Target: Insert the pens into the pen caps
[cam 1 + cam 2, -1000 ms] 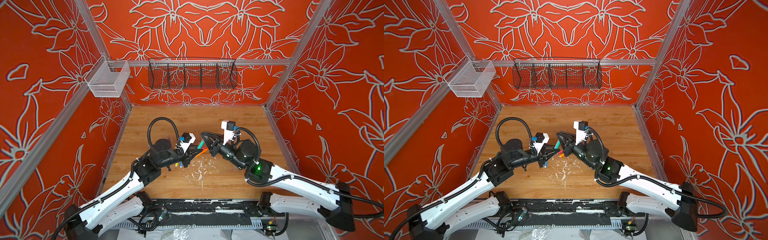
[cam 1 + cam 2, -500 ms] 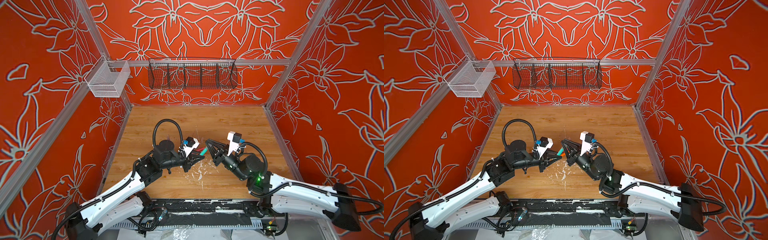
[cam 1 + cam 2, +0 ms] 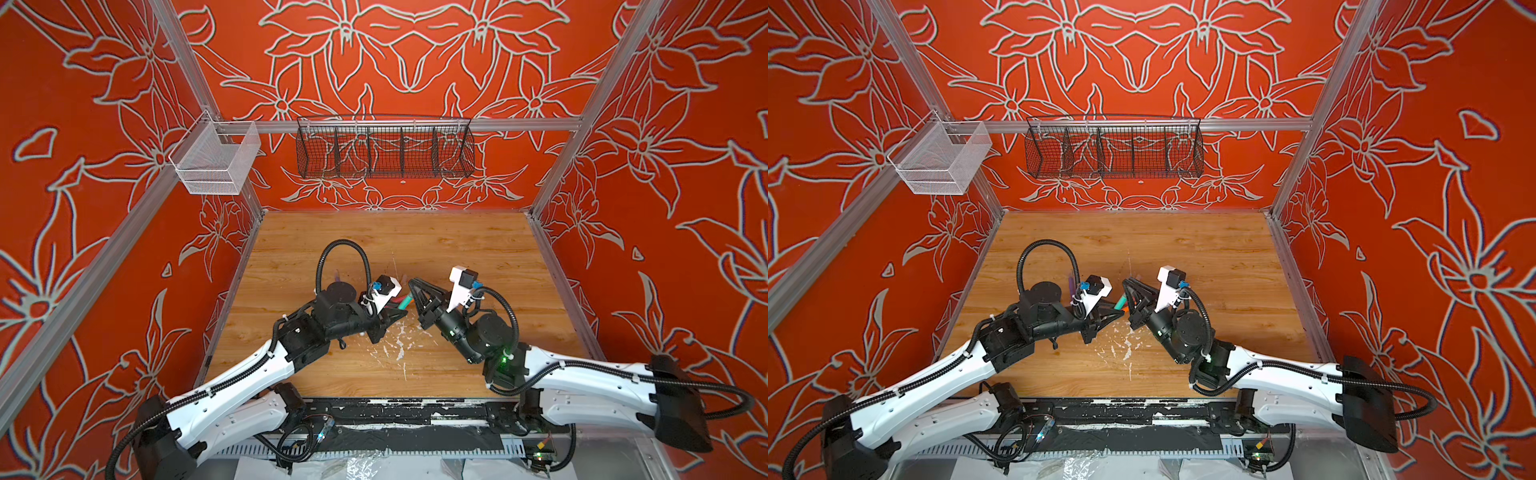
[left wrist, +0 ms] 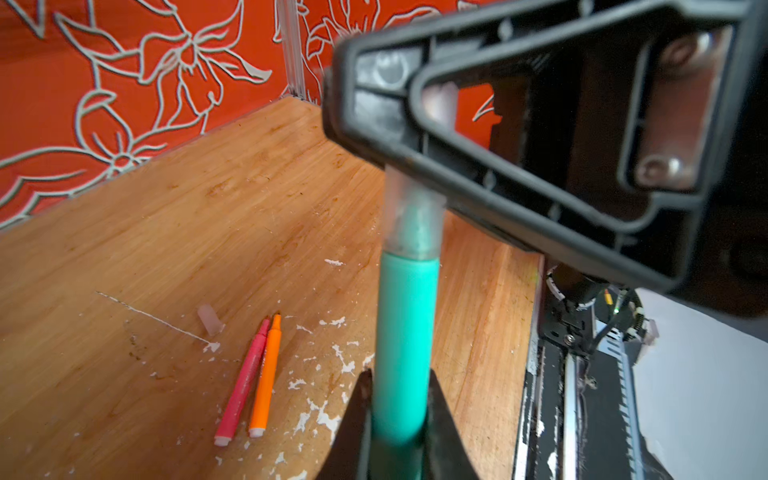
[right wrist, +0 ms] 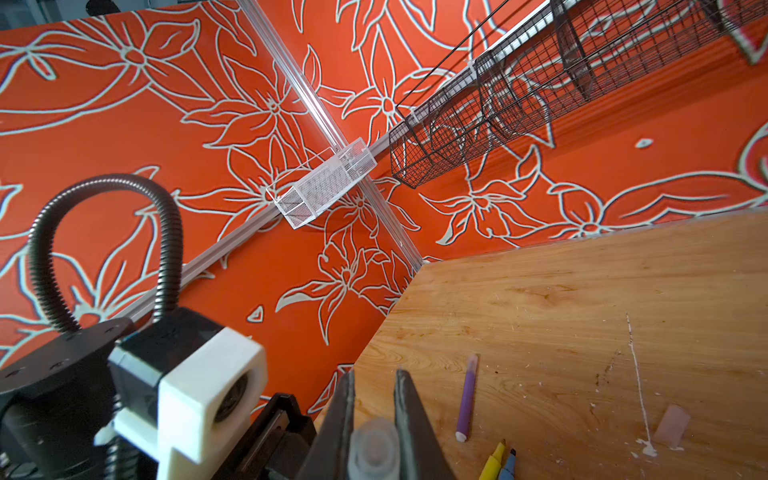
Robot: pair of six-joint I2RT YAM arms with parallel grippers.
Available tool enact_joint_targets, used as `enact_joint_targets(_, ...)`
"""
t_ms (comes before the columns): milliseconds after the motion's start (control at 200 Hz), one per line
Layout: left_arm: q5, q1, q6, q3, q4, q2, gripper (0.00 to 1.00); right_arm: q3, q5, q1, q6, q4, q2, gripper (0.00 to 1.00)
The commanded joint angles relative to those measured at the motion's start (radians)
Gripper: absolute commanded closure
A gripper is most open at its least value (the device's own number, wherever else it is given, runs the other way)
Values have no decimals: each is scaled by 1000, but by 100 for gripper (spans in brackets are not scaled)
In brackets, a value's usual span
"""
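My left gripper [image 4: 399,378] is shut on the green pen [image 4: 405,345], gripping it low on the barrel. The pen's tip sits inside a clear pen cap [image 4: 411,216]. My right gripper [image 5: 375,374] is shut on that cap [image 5: 374,449]. In both top views the two grippers meet tip to tip above the table's middle, left gripper [image 3: 397,309] and right gripper [image 3: 415,293], with the green pen [image 3: 1121,302] between them. Pink-red [image 4: 245,382] and orange [image 4: 266,374] pens lie side by side on the wood. Purple [image 5: 466,397], yellow [image 5: 492,461] and blue [image 5: 508,465] pens lie there too.
A loose clear cap [image 4: 209,319] lies by the pink-red pen's tip, and the same cap [image 5: 671,426] shows in the right wrist view. White paint flecks [image 3: 399,345] mark the wood. A black wire basket [image 3: 384,151] and a white mesh basket [image 3: 216,160] hang on the walls.
Both grippers have shifted a little toward the table's front, the left one also rightward, and now stand tip to tip. Both grips are unchanged.
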Motion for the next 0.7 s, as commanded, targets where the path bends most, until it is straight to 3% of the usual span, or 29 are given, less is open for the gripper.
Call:
enact_joint_targets(0,-71,45,-122,86,284,-66,100,-72,-316,91,-47,-135,16,100)
enact_joint_targets(80,-3,45,-142,82,273,-95,100,-94,-387,92,-74,-80,2,100)
enact_joint_targets(250,61,45,-179,58,283,-147,100,-106,-396,92,-86,-48,35,100)
enact_joint_targets(485,3,44,-167,58,320,-117,100,-112,-337,115,-72,-73,-11,100)
enact_joint_targets(625,-193,17,-97,53,328,-110,100,-102,-162,191,-36,-101,37,100)
enact_joint_targets(696,-294,1,-63,46,339,-102,100,-104,-137,199,-1,-76,78,100)
